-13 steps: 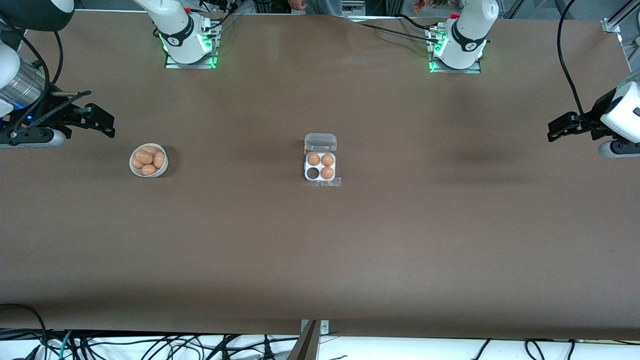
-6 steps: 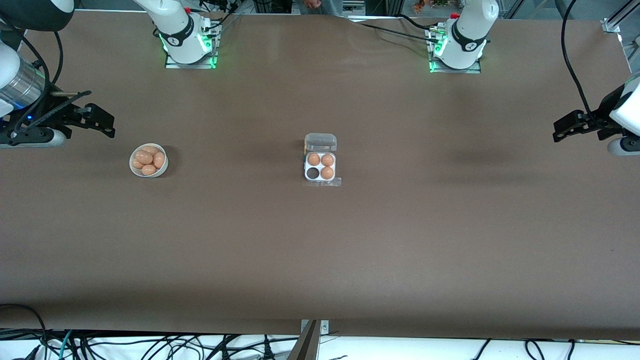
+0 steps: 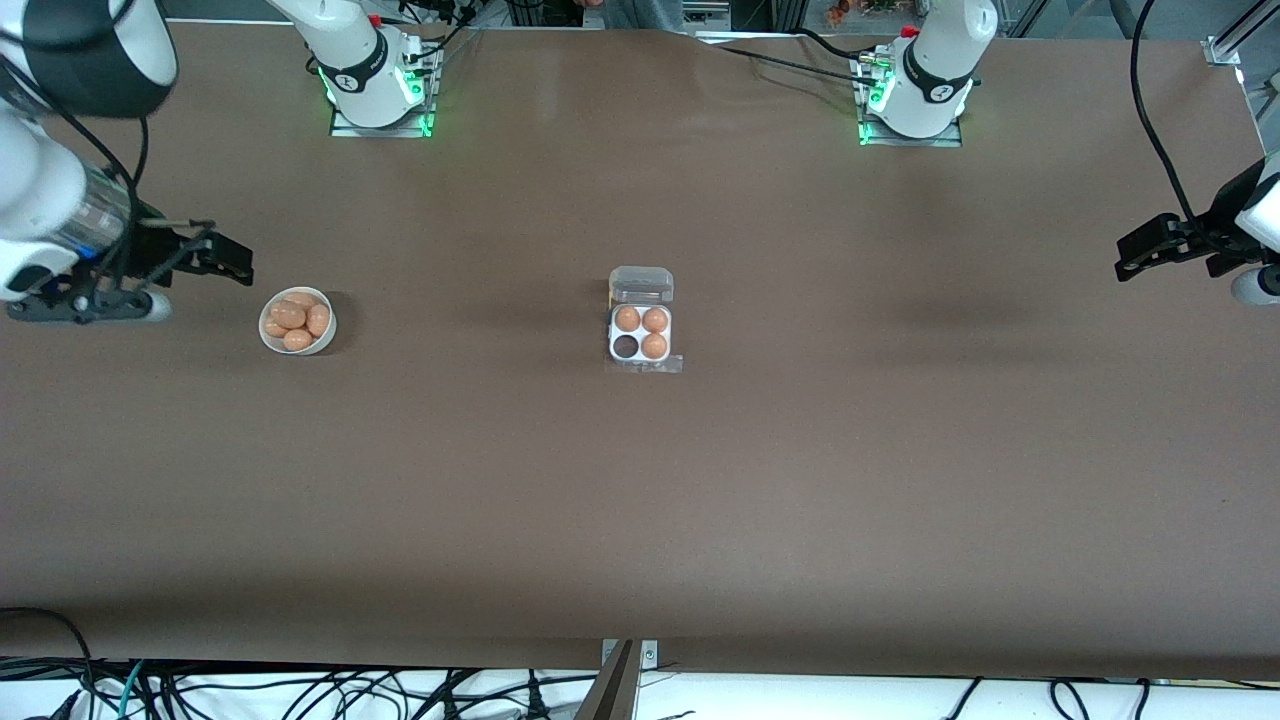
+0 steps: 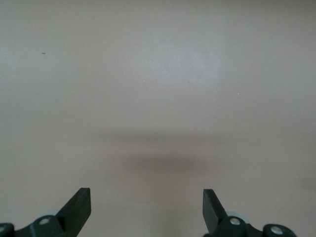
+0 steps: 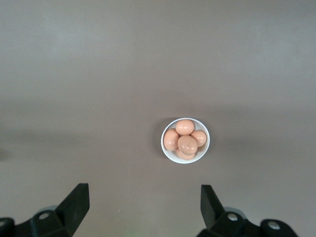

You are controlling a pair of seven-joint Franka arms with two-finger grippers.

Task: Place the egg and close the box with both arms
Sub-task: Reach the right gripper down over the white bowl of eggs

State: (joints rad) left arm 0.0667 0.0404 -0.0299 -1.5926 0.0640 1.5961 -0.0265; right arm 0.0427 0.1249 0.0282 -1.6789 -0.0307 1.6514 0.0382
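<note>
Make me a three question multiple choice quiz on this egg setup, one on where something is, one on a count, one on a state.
1. Where is the bowl of eggs?
A. toward the right arm's end of the table
B. toward the left arm's end
C. on the box

2. How many eggs sit in the box?
A. one
B. three
C. four

3. How is the box's lid?
A. shut
B. open
C. missing

Answers:
1 A, the bowl lies near the right gripper, whose jaws are open.
2 B, three cells are filled and one is dark and empty.
3 B, the clear lid is folded back, away from the front camera.
</note>
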